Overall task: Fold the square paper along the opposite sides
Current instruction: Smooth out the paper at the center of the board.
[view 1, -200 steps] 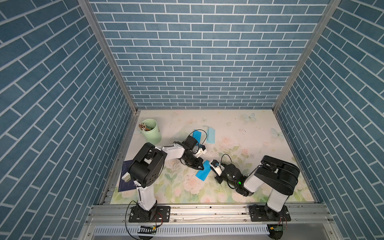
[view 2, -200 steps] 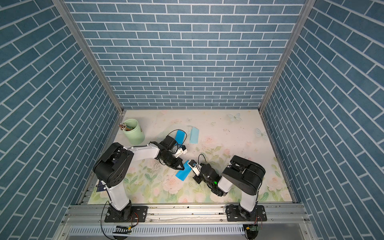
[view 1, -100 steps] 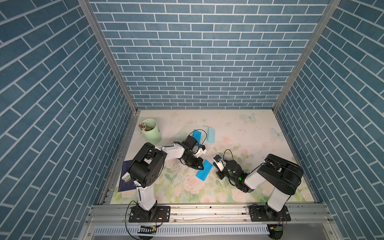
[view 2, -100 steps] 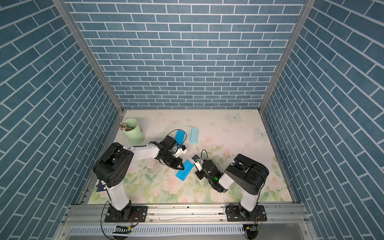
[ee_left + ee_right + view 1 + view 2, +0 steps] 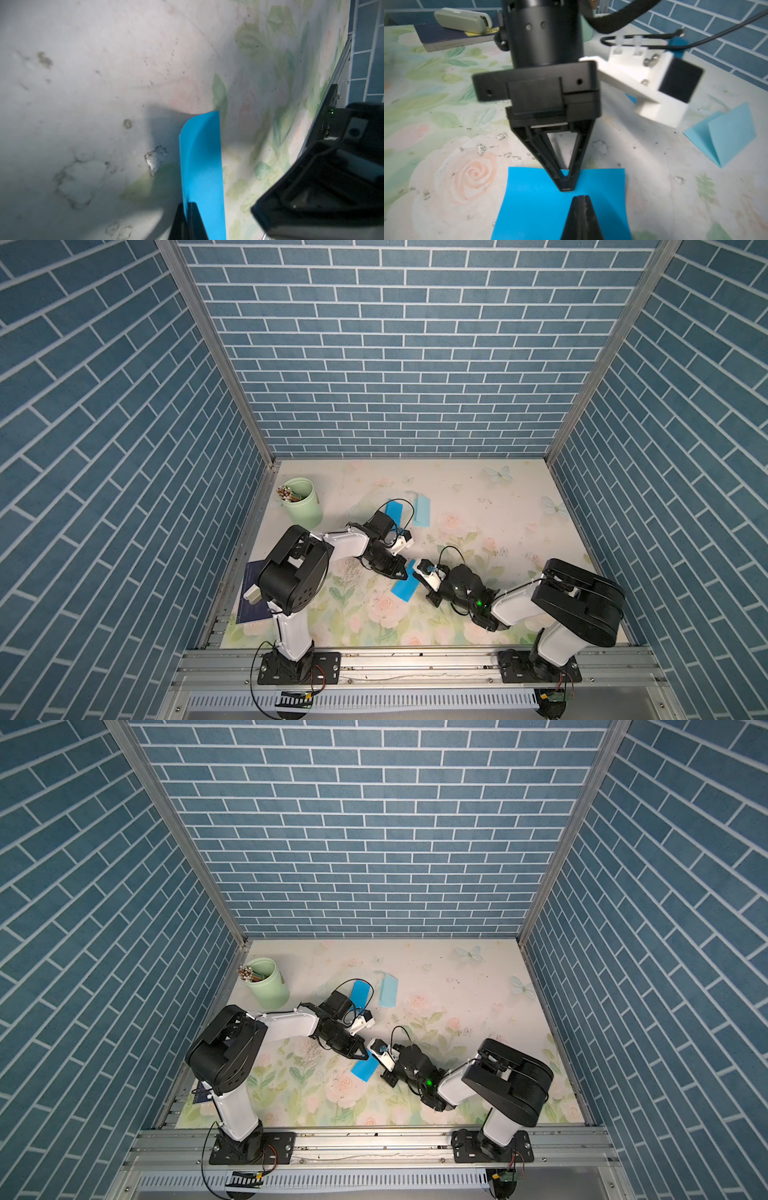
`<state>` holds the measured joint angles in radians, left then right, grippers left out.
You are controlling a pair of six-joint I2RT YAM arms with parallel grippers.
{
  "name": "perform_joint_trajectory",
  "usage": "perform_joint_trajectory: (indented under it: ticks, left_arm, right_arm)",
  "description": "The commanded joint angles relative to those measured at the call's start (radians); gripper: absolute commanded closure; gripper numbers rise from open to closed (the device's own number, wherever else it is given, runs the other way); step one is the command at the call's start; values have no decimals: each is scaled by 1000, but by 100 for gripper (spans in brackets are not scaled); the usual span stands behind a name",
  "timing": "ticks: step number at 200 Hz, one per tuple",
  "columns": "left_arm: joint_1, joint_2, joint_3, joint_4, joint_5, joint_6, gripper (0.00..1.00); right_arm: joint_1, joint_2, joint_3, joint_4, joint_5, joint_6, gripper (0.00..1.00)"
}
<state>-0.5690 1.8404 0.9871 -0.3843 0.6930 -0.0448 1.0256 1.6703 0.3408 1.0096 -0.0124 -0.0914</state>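
A bright blue paper (image 5: 404, 588) (image 5: 364, 1071) lies folded into a strip on the floral table, between my two grippers. In the left wrist view, one long edge of the paper (image 5: 204, 166) curls up. My left gripper (image 5: 188, 207) is shut with that edge pinched between its fingers. In the right wrist view, the paper (image 5: 533, 207) spreads under both tips. The left gripper (image 5: 566, 188) comes down onto the paper from the far side. My right gripper (image 5: 581, 198) is shut, with its tip just short of the left one over the paper and nothing between its fingers.
A light blue folded paper (image 5: 422, 511) (image 5: 726, 135) and another bright blue sheet (image 5: 394, 508) lie behind the left arm. A green cup of pencils (image 5: 302, 505) stands at the back left. A dark notebook (image 5: 251, 605) (image 5: 446, 37) with a white device (image 5: 463, 19) lies at the left edge.
The right gripper has risen and shifted slightly, and its tip is now above the paper, higher than the left one's. The left gripper and paper have barely moved.
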Motion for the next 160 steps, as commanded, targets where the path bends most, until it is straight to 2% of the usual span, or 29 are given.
perform_joint_trajectory:
  ticks: [1,41,86,160]
  left_arm:
    - [7,44,-21,-79,-104,27,100]
    - [5,78,9,-106,-111,40,100]
    - [4,109,49,-134,-125,58,100]
    - [9,125,70,-137,-177,63,100]
  right_arm:
    - [14,56,34,3,-13,-54,100]
    - [14,110,58,-12,-9,-92,100]
    - [14,174,96,-54,-7,-73,100]
    - [29,149,52,-166,42,-26,100]
